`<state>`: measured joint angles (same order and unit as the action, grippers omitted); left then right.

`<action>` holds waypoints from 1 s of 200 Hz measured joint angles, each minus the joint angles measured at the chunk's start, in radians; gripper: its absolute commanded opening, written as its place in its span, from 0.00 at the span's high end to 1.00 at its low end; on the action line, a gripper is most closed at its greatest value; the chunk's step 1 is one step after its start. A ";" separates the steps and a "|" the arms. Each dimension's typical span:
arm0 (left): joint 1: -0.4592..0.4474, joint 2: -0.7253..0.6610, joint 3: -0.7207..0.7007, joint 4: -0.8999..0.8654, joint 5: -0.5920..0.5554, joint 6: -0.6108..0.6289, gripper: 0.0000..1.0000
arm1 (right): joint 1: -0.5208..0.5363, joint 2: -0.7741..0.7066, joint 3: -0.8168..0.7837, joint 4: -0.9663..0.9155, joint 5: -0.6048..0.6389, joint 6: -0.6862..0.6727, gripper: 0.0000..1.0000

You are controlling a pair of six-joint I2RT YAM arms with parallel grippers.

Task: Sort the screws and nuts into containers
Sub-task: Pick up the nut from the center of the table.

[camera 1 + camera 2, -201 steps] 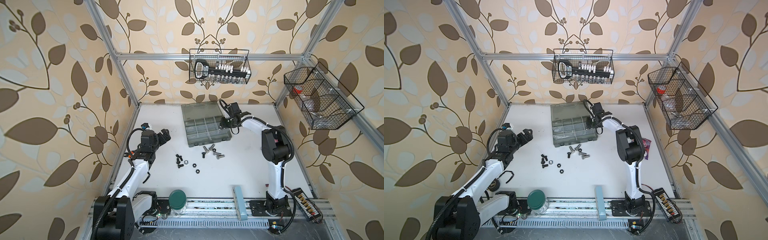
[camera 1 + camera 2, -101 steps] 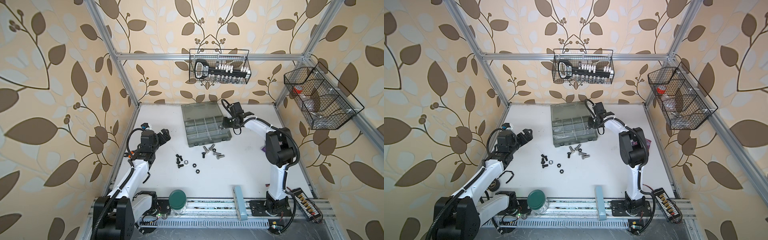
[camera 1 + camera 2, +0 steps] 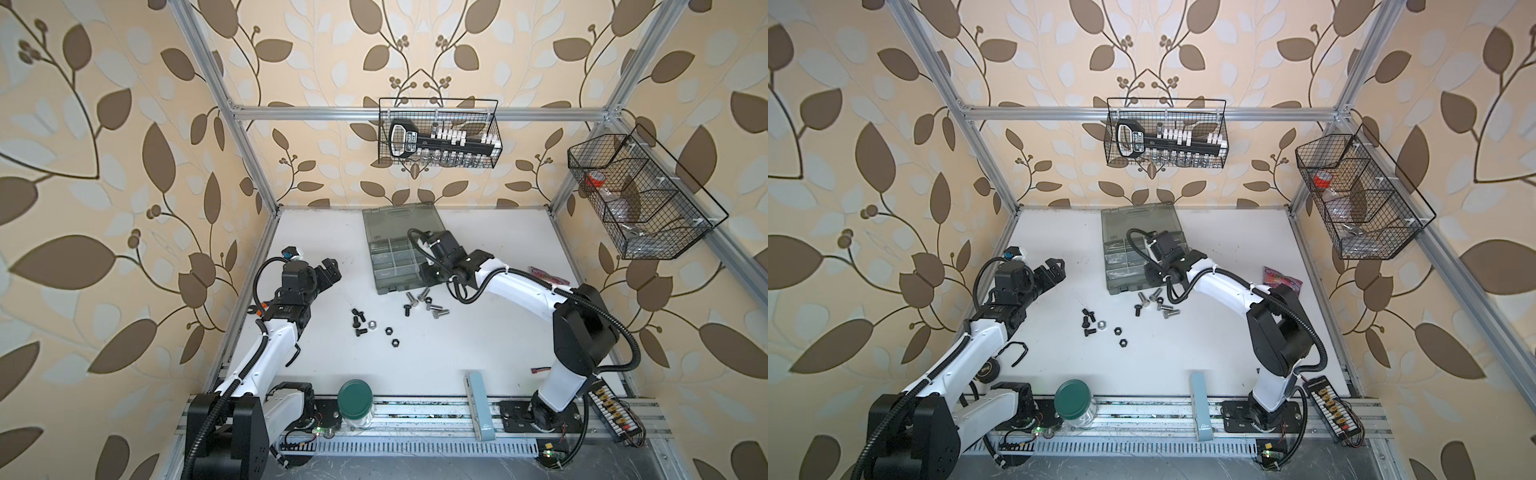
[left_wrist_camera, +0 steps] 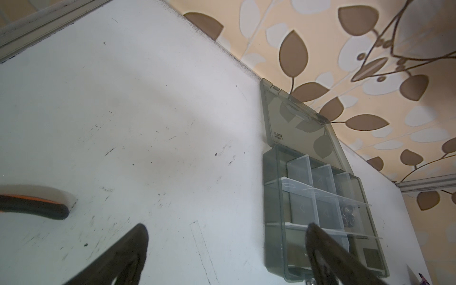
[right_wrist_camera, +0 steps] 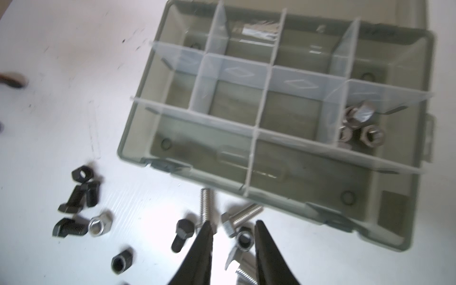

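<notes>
The grey organizer case [image 3: 376, 286] lies open at the back middle of the table, its containers split by clear dividers [image 5: 234, 71]. One container at the case's right holds several silver nuts [image 5: 362, 130]. Silver screws [image 3: 428, 305] and a black nut [image 5: 244, 240] lie just in front of the case. Black screws [image 3: 357, 322], black nuts [image 3: 390, 336] and a silver nut [image 3: 372, 324] lie further left. My right gripper [image 5: 233, 223] hovers over the silver screws, slightly open and holding nothing. My left gripper [image 3: 330, 268] stands wide open above bare table at the left.
A green-lidded jar [image 3: 354, 401] and a pale blue bar [image 3: 478, 405] stand at the front edge. A pink packet [image 3: 544, 274] lies at the right. Wire baskets hang on the back wall [image 3: 438, 139] and the right wall [image 3: 640, 195].
My right gripper has come forward from over the case's right side to above the silver screws, and its jaws have parted a little. The left arm has not moved.
</notes>
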<state>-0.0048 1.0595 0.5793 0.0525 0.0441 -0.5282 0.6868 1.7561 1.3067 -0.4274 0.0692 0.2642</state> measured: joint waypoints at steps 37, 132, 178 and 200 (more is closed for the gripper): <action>0.000 0.000 0.001 -0.008 -0.002 -0.002 0.01 | 0.171 0.011 -0.003 -0.022 0.039 -0.016 0.65; 0.000 -0.002 0.001 -0.027 -0.013 -0.016 0.01 | 0.345 0.227 0.116 -0.072 0.061 -0.083 0.51; 0.000 -0.002 0.001 -0.027 -0.022 -0.019 0.01 | 0.344 0.280 0.171 -0.077 0.054 -0.104 0.44; 0.000 -0.002 0.001 -0.027 -0.022 -0.019 0.01 | 0.344 0.310 0.192 -0.078 0.049 -0.106 0.43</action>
<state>-0.0048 1.0576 0.5804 0.0254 0.0219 -0.5472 1.0313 2.0659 1.4986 -0.5056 0.1184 0.1577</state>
